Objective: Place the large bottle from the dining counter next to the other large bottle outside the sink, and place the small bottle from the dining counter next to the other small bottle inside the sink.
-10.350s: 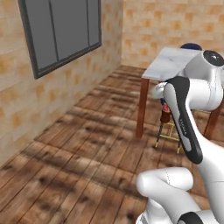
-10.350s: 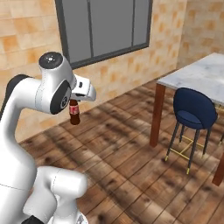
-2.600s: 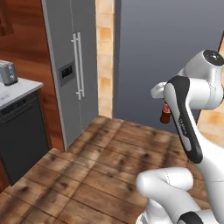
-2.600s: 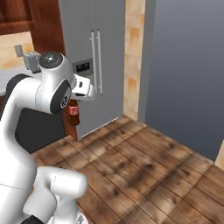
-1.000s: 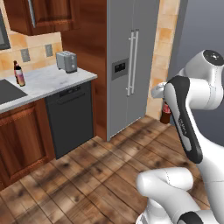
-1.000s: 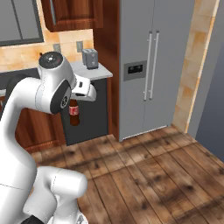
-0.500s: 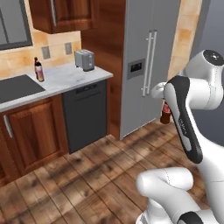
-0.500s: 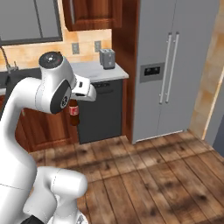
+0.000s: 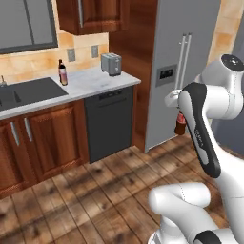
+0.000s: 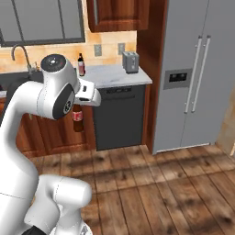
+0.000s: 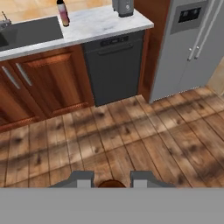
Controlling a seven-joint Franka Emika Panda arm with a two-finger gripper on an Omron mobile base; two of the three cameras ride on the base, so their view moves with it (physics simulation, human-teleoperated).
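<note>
Small bottle [image 10: 78, 117] hangs pinched in the end effector [image 10: 79, 106], carried as the base swings. Leftward, the sink [image 9: 23, 91] and the other large bottle [image 9: 62, 73] on the worktop [image 9: 102, 82] have come into view, so delivery nears.

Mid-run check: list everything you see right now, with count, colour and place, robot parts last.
small bottle: one, dark brown, red label, hanging from the gripper
other large bottle: one, dark brown, pale pink label, upright on the worktop right of the sink
sink: one, dark, set in the worktop
toaster: one, grey, worktop's right end
dishwasher: one, black, under the toaster
fridge: one, grey, right of the cabinets
gripper: one, white, shut on the small bottle's neck
</note>
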